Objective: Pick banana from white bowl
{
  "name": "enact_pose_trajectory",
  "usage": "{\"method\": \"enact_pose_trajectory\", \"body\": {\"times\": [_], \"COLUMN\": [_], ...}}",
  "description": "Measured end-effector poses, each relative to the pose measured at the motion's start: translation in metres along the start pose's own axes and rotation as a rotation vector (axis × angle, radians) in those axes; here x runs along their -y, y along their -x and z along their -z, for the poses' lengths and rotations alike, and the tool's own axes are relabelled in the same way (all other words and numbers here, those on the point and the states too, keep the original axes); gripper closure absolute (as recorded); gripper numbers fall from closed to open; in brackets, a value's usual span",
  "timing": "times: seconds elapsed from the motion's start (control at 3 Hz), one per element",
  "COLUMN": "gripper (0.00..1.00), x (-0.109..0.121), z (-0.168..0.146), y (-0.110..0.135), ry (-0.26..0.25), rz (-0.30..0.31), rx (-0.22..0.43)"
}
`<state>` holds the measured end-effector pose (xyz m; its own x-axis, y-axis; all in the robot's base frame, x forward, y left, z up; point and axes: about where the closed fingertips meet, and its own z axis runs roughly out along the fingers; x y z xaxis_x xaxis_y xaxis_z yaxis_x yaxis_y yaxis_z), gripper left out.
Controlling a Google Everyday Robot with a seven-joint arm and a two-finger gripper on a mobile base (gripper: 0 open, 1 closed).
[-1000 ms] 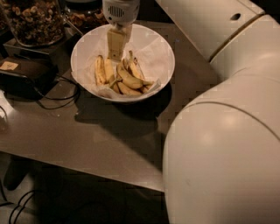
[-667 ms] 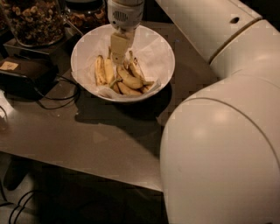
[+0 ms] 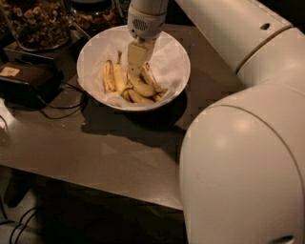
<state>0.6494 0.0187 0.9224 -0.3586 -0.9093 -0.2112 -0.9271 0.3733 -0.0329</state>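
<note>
The white bowl [image 3: 178,57] stands at the back of the dark table, lined with crinkled white paper. Several bananas lie in it. The banana [image 3: 118,72], long and yellow with a dark stem tip pointing away, lies left of centre. A straighter one [image 3: 108,76] lies to its left, and shorter ones [image 3: 143,89] are piled to the right. My gripper [image 3: 135,64] hangs down from the wrist into the middle of the bowl, right beside the long banana and over the pile. I cannot tell whether it touches any banana.
Two glass jars of nuts [image 3: 35,21] [image 3: 95,14] stand behind the bowl at the left. A black device [image 3: 28,81] with cables lies left of the bowl. My large white arm [image 3: 238,167] fills the right foreground. The table's front edge [image 3: 95,183] runs below.
The gripper has come down and slightly to the right, deeper into the bowl among the bananas. The bowl and bananas have not moved.
</note>
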Motion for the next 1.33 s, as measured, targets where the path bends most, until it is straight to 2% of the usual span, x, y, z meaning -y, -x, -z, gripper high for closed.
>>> {"method": "enact_pose_trajectory", "body": {"times": [0.67,1.33], "gripper": [0.43,0.43], "x": [-0.003,-0.011], "z": [-0.015,-0.031], "y": [-0.01,-0.013], "ry": [0.044,0.088], "rz": [-0.043,-0.058], "rx": [-0.014,-0.039]}}
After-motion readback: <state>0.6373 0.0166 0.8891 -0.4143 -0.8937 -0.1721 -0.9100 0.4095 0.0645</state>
